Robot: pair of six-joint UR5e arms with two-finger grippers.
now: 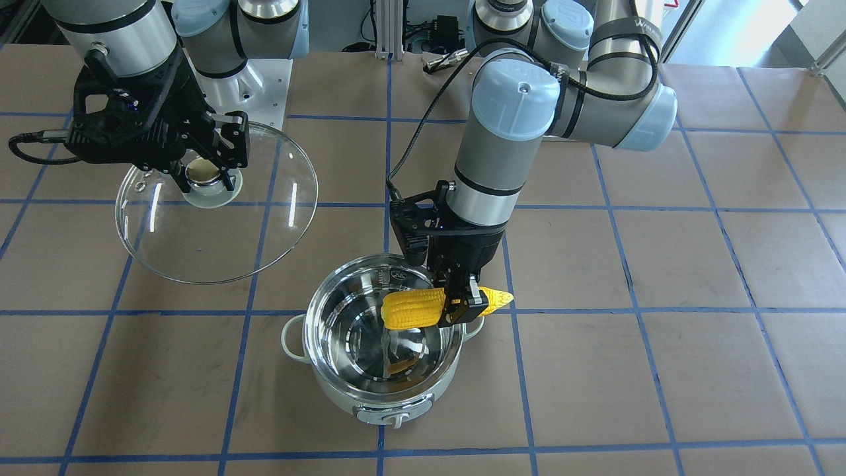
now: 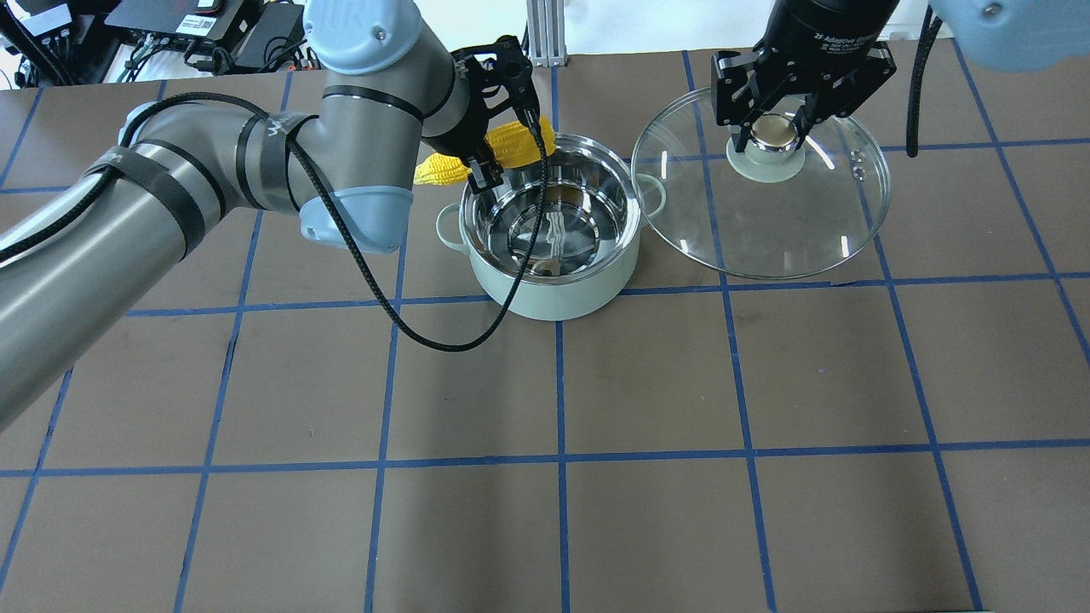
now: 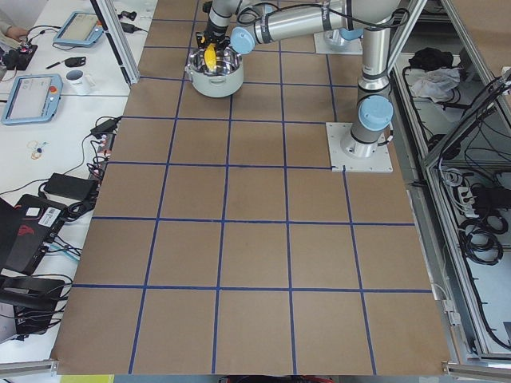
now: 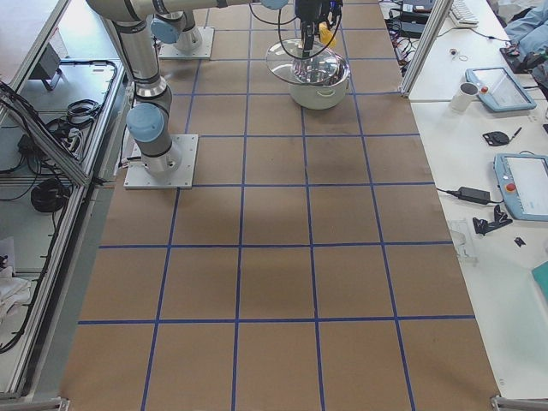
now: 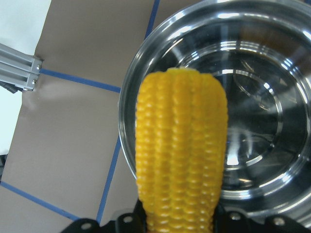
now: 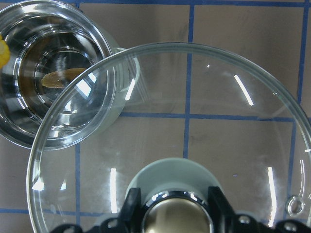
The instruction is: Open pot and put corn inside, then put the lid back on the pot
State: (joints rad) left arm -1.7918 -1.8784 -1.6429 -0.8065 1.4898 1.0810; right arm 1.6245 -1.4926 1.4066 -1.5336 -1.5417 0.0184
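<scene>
Yellow corn [image 1: 413, 309] gripped near tip in left jaws, hanging over pot [image 2: 553, 298] rim, toward counter's far edge. Shift inward over steel bowl, lower, then release. Lid [image 1: 218, 244] pinched by knob in right jaws, aloft beside pot.

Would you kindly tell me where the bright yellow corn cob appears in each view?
Front-facing: bright yellow corn cob, centre.
Overhead: corn upper centre-left.
Left exterior: corn upper left.
Right exterior: corn top-centre.
Left wrist: corn fills centre.
Right wrist: corn sliver, upper-left edge.
Shared landmark: round mint-green steel-lined pot.
</scene>
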